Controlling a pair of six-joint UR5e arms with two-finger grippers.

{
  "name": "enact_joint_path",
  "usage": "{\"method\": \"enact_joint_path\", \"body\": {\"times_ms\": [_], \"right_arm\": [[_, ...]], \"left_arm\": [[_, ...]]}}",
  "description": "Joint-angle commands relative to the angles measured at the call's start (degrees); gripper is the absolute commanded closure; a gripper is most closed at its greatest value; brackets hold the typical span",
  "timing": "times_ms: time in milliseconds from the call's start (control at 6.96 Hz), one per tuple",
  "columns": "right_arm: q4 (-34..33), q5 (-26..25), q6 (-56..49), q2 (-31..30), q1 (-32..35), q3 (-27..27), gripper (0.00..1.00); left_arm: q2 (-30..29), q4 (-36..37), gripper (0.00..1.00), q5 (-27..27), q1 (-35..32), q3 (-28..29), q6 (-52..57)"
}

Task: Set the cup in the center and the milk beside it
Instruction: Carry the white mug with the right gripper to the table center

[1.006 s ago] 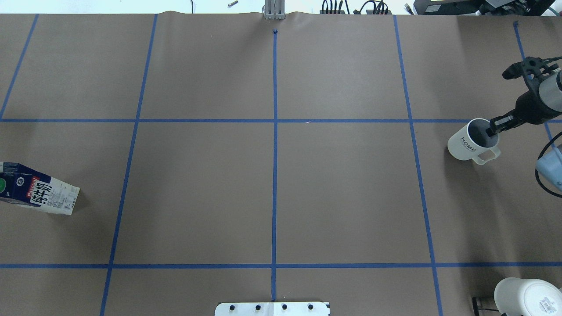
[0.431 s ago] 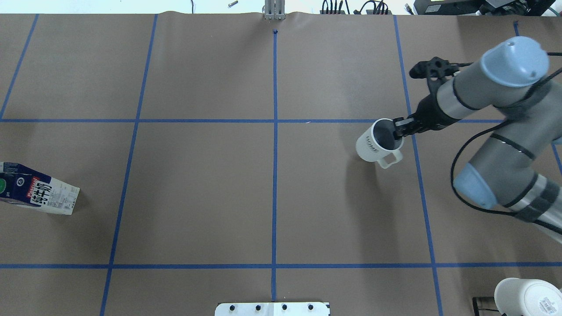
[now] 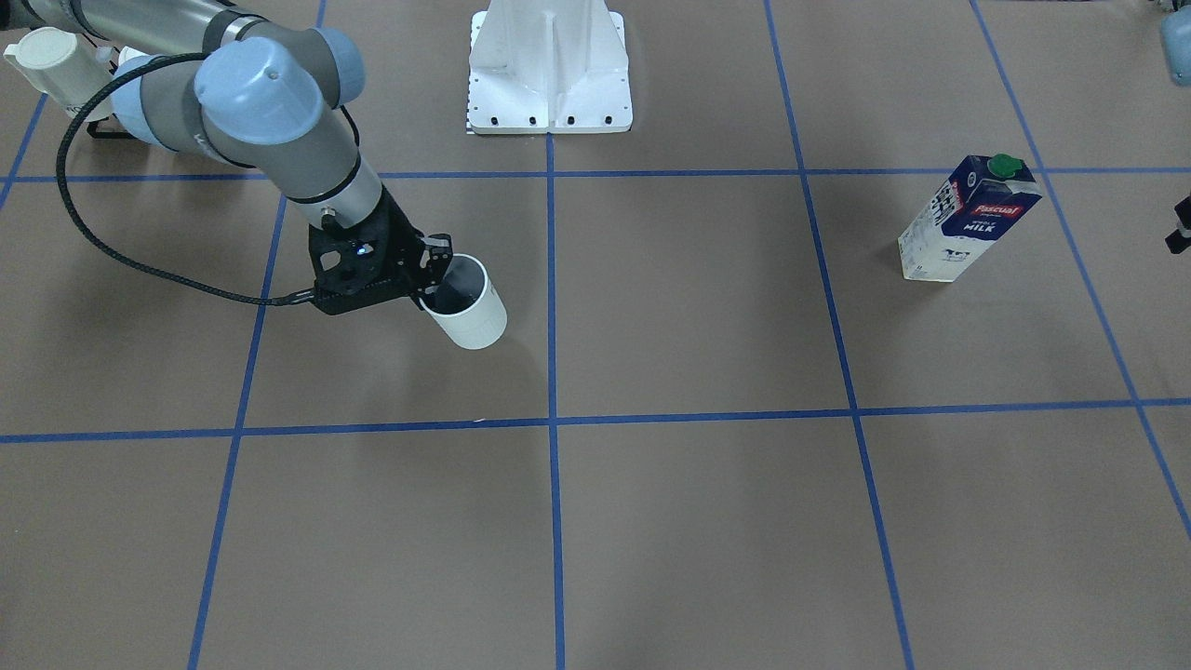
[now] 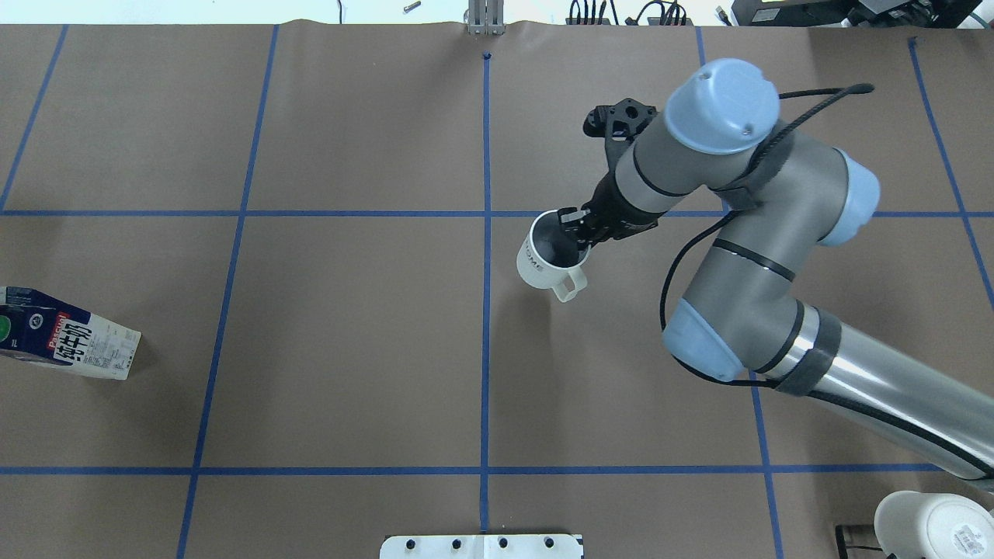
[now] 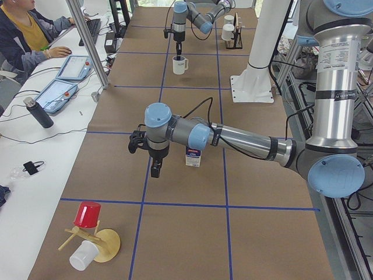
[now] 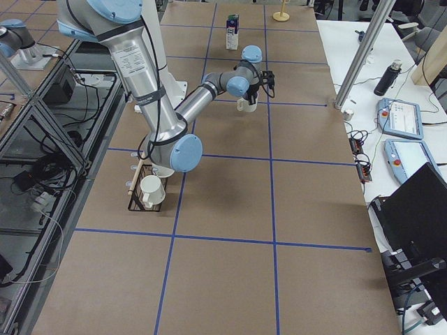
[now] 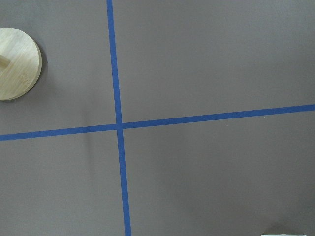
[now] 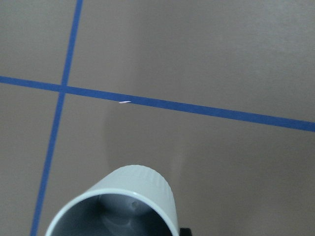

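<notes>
You have two arms at the worktop (image 4: 349, 365), the right arm (image 4: 776, 167) and the left arm (image 5: 245, 140), so two claws: the right claw (image 4: 572, 233) and the left claw (image 5: 154, 170). Count one milk carton (image 4: 74, 343).

You can make out four white mugs:
- one cup (image 4: 543, 260)
- an upper mug (image 5: 228, 20) and a lower mug (image 5: 227, 34) on the one dark rack (image 6: 140, 204)
- one white mug (image 5: 83, 255) at the single wooden stand (image 5: 106, 245)

There is one red cup (image 5: 88, 214).

Off to the side are one person (image 5: 23, 29), two tablets (the far tablet (image 5: 74, 66) and the near tablet (image 5: 58, 93)) and one dark bottle (image 5: 38, 114).

In the overhead view, five blue tape lines (image 4: 485, 326) run away from the robot and two cross them.
</notes>
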Motion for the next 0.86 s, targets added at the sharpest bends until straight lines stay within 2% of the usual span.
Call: {"method": "enact_joint_path", "body": {"times_ms": [0,719], "right_arm": [[-2.6,-4.7,6.5,5.1,-3.4,-3.9,1.00],[-2.6,-5.0,8.6,6.9,-5.5,-6.6,1.00]], "left_arm": [[0.1,0.1,0.02,0.0,0.0,-0.3,0.0],[0.1,0.1,0.02,0.0,0.0,-0.2,0.0]]}}
